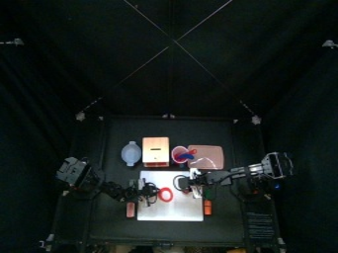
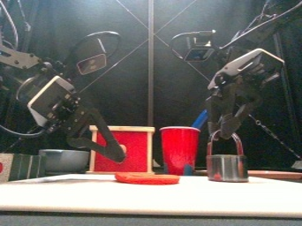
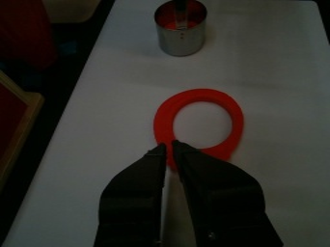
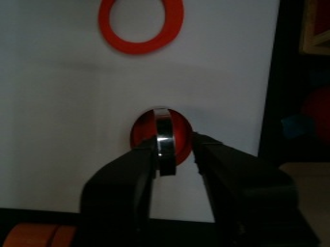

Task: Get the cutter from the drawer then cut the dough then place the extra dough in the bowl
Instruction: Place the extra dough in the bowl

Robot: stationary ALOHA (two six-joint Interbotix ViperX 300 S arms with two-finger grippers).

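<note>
Since dough ring (image 3: pixel 234 121) lies cut on white board (image 1: pixel 148 210), cutter (image 2: pixel 227 168) standing beside it, bowl step in hand. Left gripper (image 3: pixel 168 148) apparently pinched on ring's rim; right gripper (image 4: pixel 171 145) slightly parted astride cutter handle, gripping nothing. Next: lift ring, carry to bowl (image 1: pixel 129 153)

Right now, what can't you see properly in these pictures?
- Inside the bowl: front view, its wall hides it; top view, too small.
- Whether the left gripper pinches the dough ring: left wrist view, its own tips cover the spot.
- Whether the wooden box has its drawer open: front view is head-on; top view, too small.
</note>
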